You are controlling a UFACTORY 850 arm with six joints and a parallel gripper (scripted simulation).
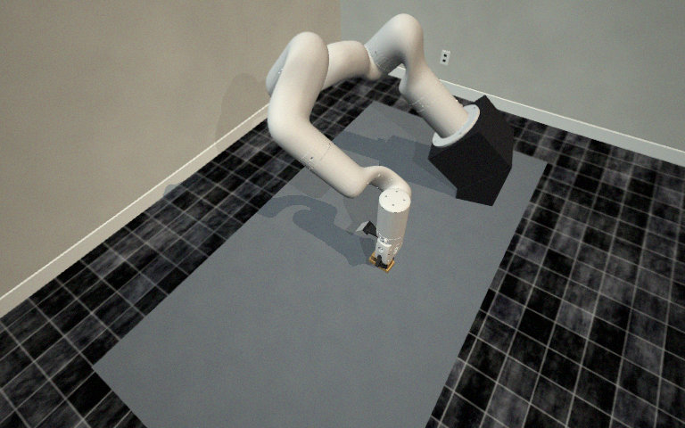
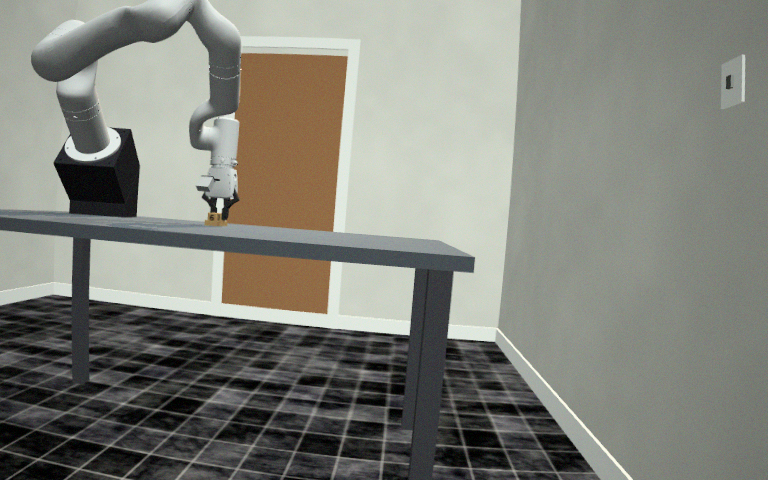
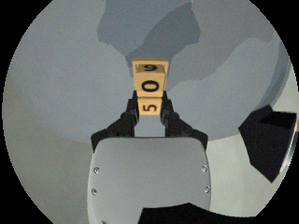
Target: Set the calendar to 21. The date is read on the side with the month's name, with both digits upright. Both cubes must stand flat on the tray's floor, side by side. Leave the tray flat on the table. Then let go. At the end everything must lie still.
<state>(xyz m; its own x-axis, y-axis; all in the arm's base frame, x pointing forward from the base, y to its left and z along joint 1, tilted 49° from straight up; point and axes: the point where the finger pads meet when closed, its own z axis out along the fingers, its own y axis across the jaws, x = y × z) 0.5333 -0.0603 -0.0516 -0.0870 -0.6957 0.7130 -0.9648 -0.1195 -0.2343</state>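
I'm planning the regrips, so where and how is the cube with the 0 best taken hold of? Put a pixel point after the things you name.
I would come from above and pinch the 0 cube (image 2: 212, 217) (image 3: 150, 86) by its left and right faces, as seen in the wrist view. Those look flat and exposed, while the 5 cube (image 3: 149, 106) sits close against its near side, leaving little finger room.
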